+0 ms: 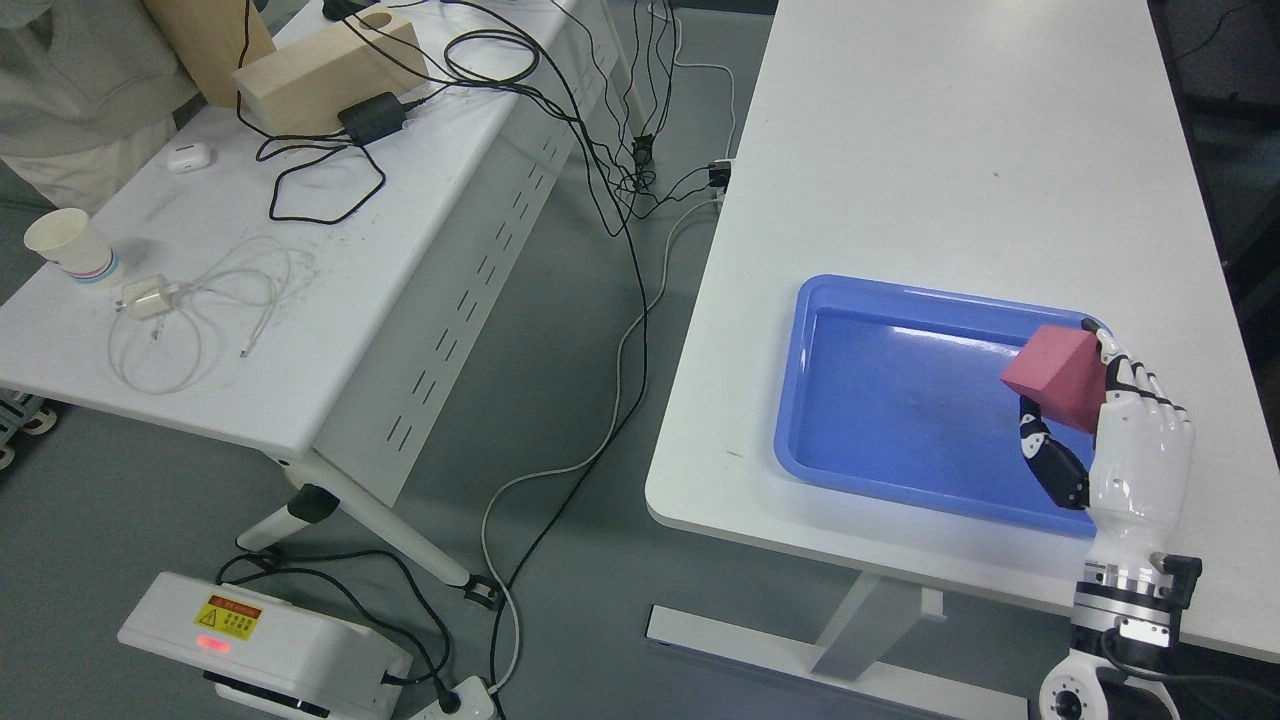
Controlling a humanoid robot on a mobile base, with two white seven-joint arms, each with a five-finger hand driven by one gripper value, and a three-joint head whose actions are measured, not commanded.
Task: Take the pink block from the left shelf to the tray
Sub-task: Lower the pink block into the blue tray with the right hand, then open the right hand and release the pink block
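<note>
The carry is nearly over and the placing step is in hand. The right hand (1105, 425) has its fingers wrapped around the pink block (1058, 377), thumb underneath on the near side and the other fingers along the far right face, so the block sits tilted with one corner pointing left. It is held above the right end of the blue tray (830, 400), which lies on the white tabletop (960, 150). From this angle it is hard to say how much air remains between block and tray floor; the block appears to be clear of it rather than resting.

The next move calls for lowering the block toward the tray's flat bottom and then spreading the fingers to let it go. Because the block is canted, it will probably tip onto one face on release, so a low release would help keep it from tumbling over the tray's near rim. The hand is close to the tray's right edge, so a slight shift leftward before opening would give more margin.

The left arm does not show. No shelf is visible either; on the left stands a second tabletop (330, 300) with cables (330, 170), a paper cup (68, 245) and a wooden box (320, 70).
</note>
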